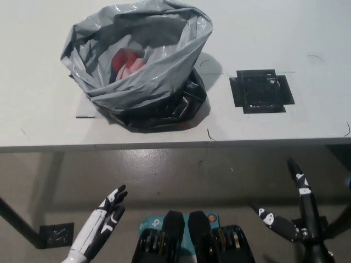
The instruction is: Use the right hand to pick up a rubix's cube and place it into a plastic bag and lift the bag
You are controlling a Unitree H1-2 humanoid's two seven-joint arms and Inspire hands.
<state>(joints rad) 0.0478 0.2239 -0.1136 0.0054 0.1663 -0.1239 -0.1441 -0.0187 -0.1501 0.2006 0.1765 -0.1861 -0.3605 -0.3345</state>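
Note:
A grey plastic bag point(137, 66) stands open on the white table point(285, 33), its black lower part bunched at the front. Inside it a red and pink shape point(127, 62) shows, probably the Rubik's cube, partly hidden by folds. My black right hand point(290, 211) hangs below the table's front edge at the lower right, open with fingers spread, holding nothing. My white left hand point(104, 222) is low at the lower left, open, fingers straight. Both hands are well clear of the bag.
A black taped square point(261, 91) marks the table to the right of the bag. The table's front edge point(175, 144) runs across the middle of the picture, with grey floor point(181, 175) below it. A table leg foot point(55, 234) sits at the lower left.

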